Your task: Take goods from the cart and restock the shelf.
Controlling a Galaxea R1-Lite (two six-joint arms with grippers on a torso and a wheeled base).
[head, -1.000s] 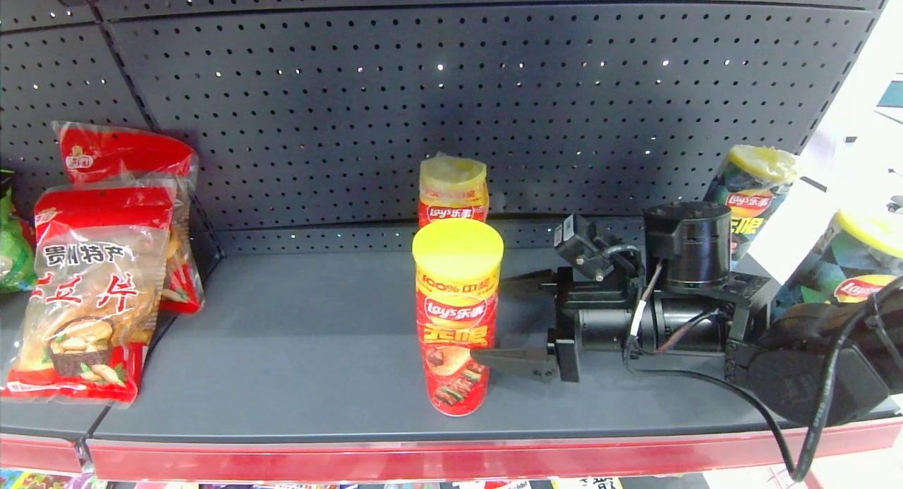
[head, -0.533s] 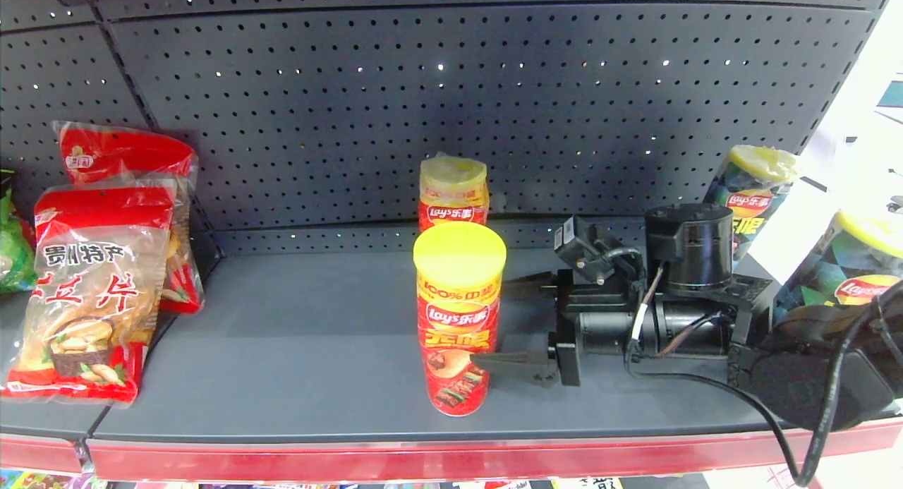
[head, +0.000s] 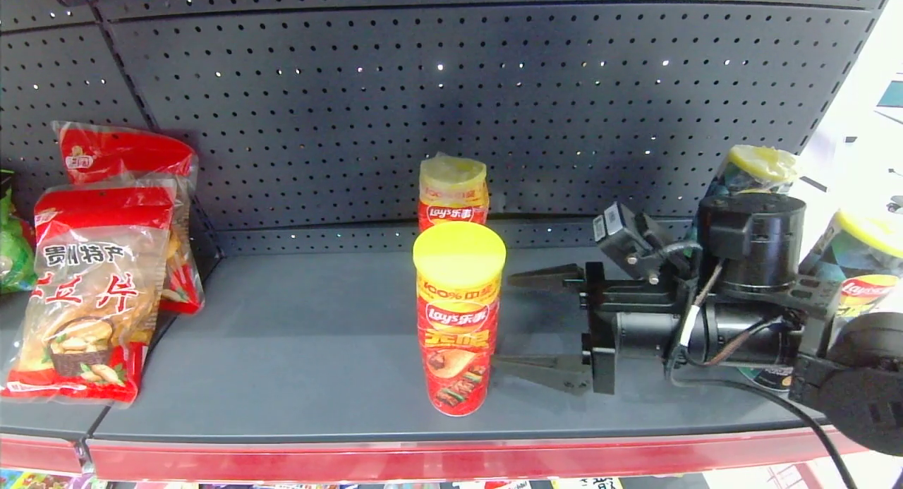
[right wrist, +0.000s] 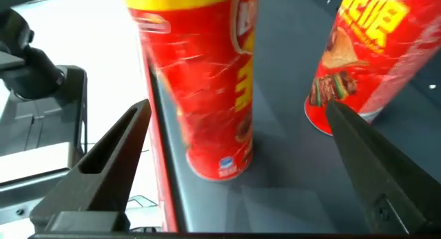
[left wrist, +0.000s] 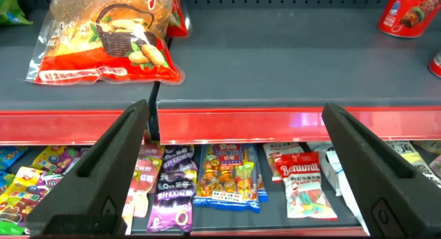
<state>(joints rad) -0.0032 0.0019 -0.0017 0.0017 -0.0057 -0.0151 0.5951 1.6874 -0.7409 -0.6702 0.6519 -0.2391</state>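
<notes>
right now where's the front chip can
Head view: front chip can stands at the front centre of the shelf, before a second red can, right gripper just right of it.

The shelf is formed by a dark grey board, and its front edge is covered by a red strip. Behind it a dark perforated back panel is mounted, with small points of light seen through some holes. A brightly lit white area is seen past the right end.

Right arm matte black; cylindrical housing; black cable, white wire; right hand: dark tapered fingers.
</notes>
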